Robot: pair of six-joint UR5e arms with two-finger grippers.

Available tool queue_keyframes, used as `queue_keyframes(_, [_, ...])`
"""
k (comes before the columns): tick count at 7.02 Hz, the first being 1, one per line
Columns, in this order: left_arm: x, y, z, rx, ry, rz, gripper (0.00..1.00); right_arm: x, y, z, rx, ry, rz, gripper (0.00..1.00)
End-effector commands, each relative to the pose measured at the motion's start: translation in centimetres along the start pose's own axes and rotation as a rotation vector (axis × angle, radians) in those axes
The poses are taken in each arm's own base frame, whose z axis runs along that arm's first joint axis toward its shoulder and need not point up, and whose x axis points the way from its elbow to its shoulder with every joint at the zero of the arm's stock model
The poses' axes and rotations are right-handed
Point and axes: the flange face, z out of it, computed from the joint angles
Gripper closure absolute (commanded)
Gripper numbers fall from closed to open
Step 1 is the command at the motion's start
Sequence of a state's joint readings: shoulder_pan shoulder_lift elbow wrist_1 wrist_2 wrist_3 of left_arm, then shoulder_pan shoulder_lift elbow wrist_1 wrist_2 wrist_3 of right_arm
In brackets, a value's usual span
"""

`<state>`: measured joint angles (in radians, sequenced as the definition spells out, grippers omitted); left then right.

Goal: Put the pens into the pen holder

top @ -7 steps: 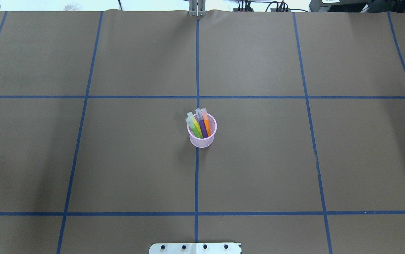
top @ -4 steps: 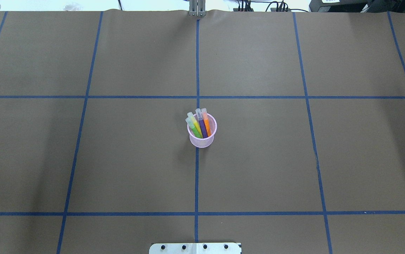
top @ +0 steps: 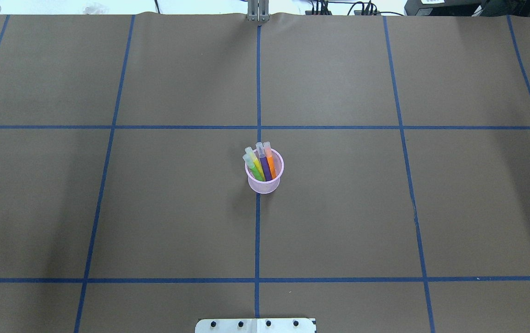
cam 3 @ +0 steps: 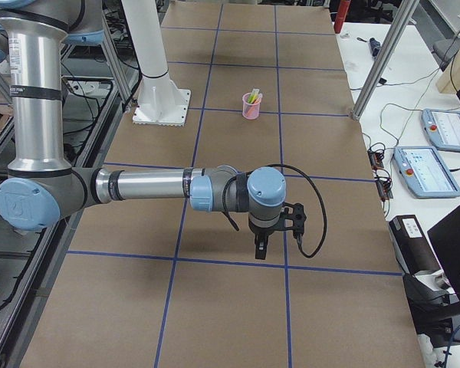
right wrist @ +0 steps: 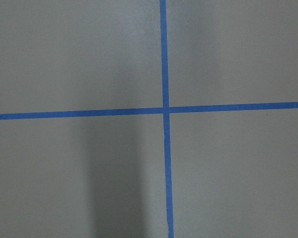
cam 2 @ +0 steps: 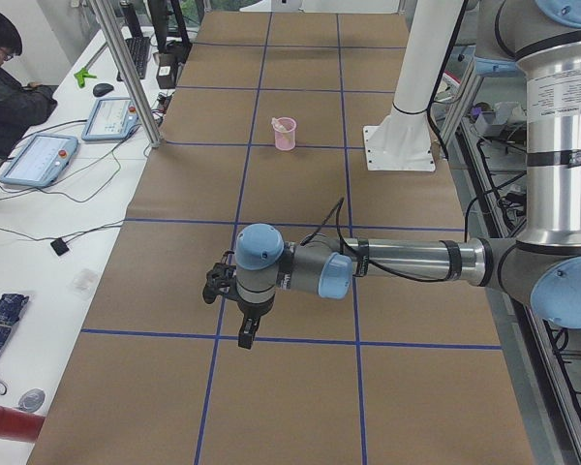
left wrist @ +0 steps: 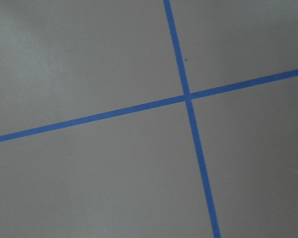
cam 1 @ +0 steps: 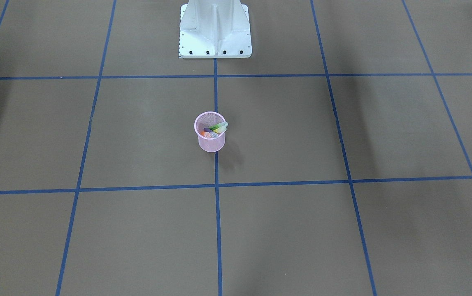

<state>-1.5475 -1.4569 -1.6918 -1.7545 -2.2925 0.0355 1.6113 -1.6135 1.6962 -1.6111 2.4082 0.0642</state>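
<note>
- The pen holder stands upright at the centre of the bench, on the middle tape line.
- The pens sit inside it, long axes steep and clear caps leaning to the far side.
- The left fingers and right fingers hang over opposite bench ends, well apart from the holder; neither looks nearer.
- Wide or narrow — I cannot tell.
- No pen lies loose — collecting looks done.

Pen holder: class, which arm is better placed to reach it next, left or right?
Neither clearly. The left gripper and right gripper hang about equally far from the pen holder, at opposite ends of the table. The pens already stand inside it.
</note>
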Motion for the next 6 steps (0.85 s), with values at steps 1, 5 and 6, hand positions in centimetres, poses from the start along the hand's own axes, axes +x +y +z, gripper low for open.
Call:
queue_keyframes(1, [0.2, 0.1, 0.0, 0.000, 0.013, -0.006, 0.00, 0.5, 0.5, 0.5, -0.010, -0.006, 0.011, 0.01])
queue_keyframes(5, [0.7, 0.1, -1.0, 0.018, 0.025, 0.000, 0.00, 1.0, 1.3, 0.9, -0.019, -0.007, 0.017, 0.01])
queue_keyframes(6, [0.2, 0.1, -1.7, 0.030, 0.021, -0.013, 0.00, 1.0, 1.3, 0.9, -0.019, -0.007, 0.017, 0.01])
